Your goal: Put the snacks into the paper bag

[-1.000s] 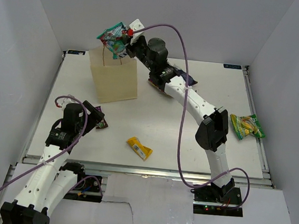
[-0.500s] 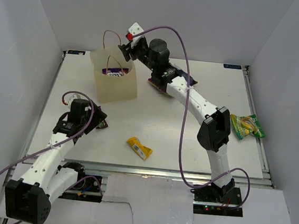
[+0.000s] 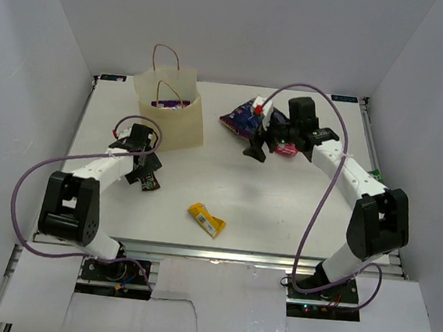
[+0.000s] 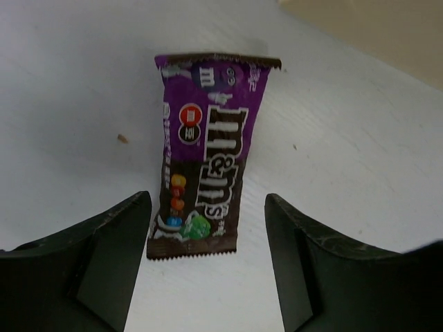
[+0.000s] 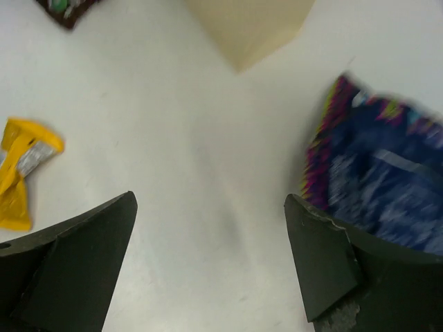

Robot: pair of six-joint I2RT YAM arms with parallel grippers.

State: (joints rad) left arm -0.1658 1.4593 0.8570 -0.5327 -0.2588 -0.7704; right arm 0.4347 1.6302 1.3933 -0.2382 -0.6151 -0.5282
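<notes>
The cream paper bag [image 3: 168, 122] stands upright at the back left, and a purple packet [image 3: 168, 106] shows inside its mouth. A dark purple bar [image 4: 206, 173] lies flat on the table in front of the bag. My left gripper [image 4: 206, 200] hangs open over the bar's near end, its fingers on either side and not touching. At mid-table my right gripper [image 3: 259, 146] is open and holds nothing [image 5: 209, 199]. The large dark blue-purple bag [image 3: 242, 117] lies just beside it. A small red-pink pouch [image 3: 287, 149] lies partly under the right wrist. Nearer the front edge lies the yellow bar [image 3: 206, 219].
White walls close off the table at the back and on both sides. The right arm's purple cable [image 3: 320, 199] loops over the right half of the table. In the right wrist view, the paper bag's corner [image 5: 252, 24] is ahead and the yellow bar [image 5: 21, 169] at left.
My right gripper opened above the paper bag, and its teal packet is gone from view. That arm then swung right and down. My left arm reached forward over the dark purple bar.
</notes>
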